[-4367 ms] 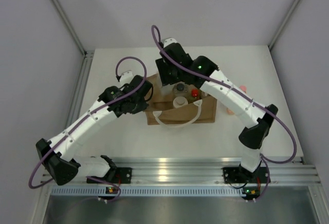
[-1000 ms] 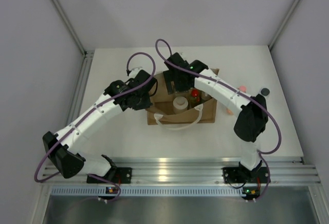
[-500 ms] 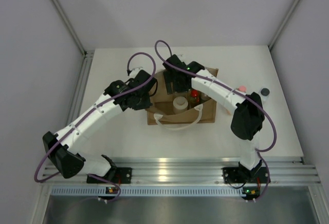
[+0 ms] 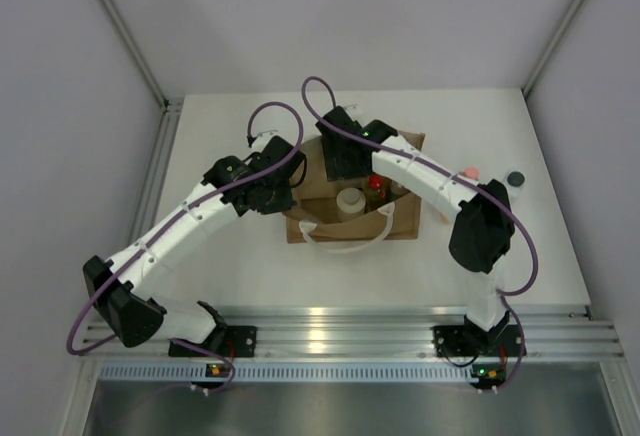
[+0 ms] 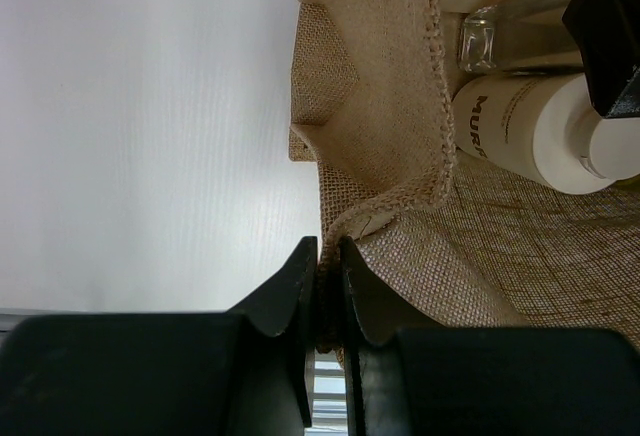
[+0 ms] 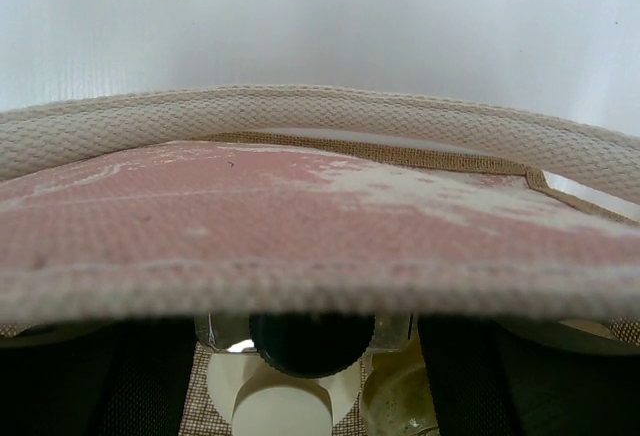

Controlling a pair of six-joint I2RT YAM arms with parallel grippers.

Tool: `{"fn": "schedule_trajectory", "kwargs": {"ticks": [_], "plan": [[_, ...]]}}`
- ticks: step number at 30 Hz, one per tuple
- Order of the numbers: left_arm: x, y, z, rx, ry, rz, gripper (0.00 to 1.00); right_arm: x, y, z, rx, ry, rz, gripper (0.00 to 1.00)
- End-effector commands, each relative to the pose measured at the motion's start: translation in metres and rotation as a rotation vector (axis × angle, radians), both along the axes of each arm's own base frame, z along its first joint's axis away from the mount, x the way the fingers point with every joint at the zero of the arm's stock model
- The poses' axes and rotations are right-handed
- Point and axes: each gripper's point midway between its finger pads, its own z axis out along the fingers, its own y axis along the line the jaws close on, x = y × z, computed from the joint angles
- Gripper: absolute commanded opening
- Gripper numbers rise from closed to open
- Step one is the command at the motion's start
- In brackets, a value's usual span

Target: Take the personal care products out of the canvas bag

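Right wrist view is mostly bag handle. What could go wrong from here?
1. The handle hangs across the view above the closed right gripper; lifting could snag it and drag the canvas bag.
2. The left gripper pinches only the bag's rim, so a tug might pull it free.
3. The dark-capped bottle stands tight against the cream cylinder; lifting it may knock the neighbour.

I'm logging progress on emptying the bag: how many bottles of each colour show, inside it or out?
Cream bottle: 1, in the canvas bag
Red-capped bottle: 1, in the bag
Clear dark-capped bottle: 1, in the bag
Pink-capped bottle: 1, on the table
Dark-topped bottle: 1, on the table
Pale-capped bottle: 1, in the bag
Total: 6
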Motion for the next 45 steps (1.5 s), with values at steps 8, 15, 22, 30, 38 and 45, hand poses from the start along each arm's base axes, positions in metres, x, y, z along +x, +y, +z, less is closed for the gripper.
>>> {"fn": "schedule_trajectory", "kwargs": {"ticks": [8,15,22,30,38,45], "plan": [[-0.001,0.001,-0.003,0.007,0.006,-0.001,0.0,0.014,0.016,0.077,0.095,-0.198,0.053,0.0],[-0.001,0.001,-0.004,0.01,0.008,0.001,0.0,0.01,0.022,0.1,0.113,-0.246,0.14,0.0],[0.0,0.0,-0.005,0.011,0.011,0.004,0.0,0.005,0.023,0.128,0.144,-0.305,0.173,0.0],[0.001,-0.002,-0.004,0.007,0.011,0.006,0.0,-0.008,0.023,0.176,0.218,-0.372,0.213,0.0],[0.003,-0.004,-0.006,0.008,0.019,0.001,0.0,-0.027,0.015,0.213,0.193,-0.386,0.33,0.0],[0.004,-0.005,-0.008,0.005,0.025,0.013,0.0,-0.044,0.004,0.239,0.218,-0.39,0.362,0.0]]}}
